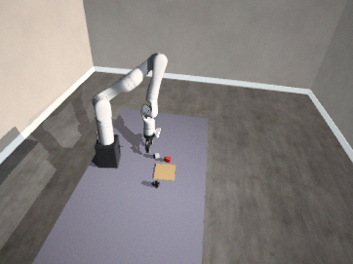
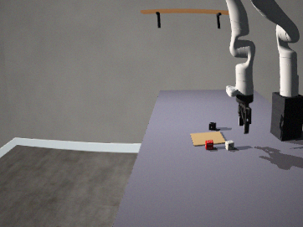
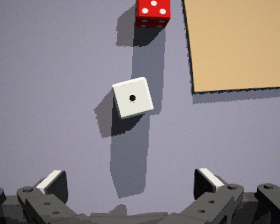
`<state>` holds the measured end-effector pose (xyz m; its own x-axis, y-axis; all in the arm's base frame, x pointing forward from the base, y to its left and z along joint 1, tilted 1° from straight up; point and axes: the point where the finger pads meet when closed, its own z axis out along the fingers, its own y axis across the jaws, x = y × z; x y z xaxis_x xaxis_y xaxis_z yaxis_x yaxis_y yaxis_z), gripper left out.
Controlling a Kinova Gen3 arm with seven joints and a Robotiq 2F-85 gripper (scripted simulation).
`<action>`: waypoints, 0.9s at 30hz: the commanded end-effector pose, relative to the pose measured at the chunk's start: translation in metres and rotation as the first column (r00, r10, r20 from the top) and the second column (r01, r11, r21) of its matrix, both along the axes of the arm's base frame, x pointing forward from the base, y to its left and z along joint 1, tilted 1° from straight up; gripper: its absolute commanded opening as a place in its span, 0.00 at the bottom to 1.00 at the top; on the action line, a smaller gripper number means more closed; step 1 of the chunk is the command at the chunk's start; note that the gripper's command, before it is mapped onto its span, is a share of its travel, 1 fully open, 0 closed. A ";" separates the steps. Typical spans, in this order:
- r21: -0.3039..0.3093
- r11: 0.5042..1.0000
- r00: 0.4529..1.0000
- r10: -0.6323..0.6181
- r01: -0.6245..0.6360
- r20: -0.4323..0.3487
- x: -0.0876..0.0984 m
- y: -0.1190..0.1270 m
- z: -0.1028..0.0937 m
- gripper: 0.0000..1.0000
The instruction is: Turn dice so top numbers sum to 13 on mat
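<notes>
Red die [image 1: 168, 159] [image 2: 209, 145] [image 3: 153, 12] cut by the wrist view's top edge; three pips in sight on its upper face, rest out of frame. Mat [image 1: 165, 172] [image 2: 207, 138] [image 3: 235, 47] also cropped there, one corner showing. Black die [image 1: 156, 184] [image 2: 213, 126] outside the wrist view; too small elsewhere to read its top. White die [image 1: 156, 156] [image 2: 229, 145] [image 3: 132, 98] shows one pip up, sides mostly hidden. All three dice sit off the mat on the bench [image 1: 132, 215] [image 2: 188, 185] [image 3: 50, 60]: red and white near one side, black by another. Tool [image 1: 147, 150] [image 2: 245, 131] [image 3: 130, 185] is wide open, nothing in it, pointing down above the bench, probably just beside the white die. Arm [image 1: 157, 79] [image 2: 239, 22] rises from its black base, bends at the top, drops to the tool; upper part cropped in the exterior view.
</notes>
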<state>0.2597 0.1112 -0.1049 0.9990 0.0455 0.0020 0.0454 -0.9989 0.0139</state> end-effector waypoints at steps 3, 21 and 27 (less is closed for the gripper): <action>0.019 1.000 1.000 -0.008 0.008 0.021 0.008 0.005 0.033 1.00; 0.019 1.000 1.000 -0.008 0.008 0.021 0.007 0.005 0.074 1.00; 0.019 1.000 1.000 -0.008 0.008 0.021 0.007 0.005 0.074 1.00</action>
<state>0.2648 0.1174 -0.0318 0.9988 0.0436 0.0204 0.0436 -0.9990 -0.0015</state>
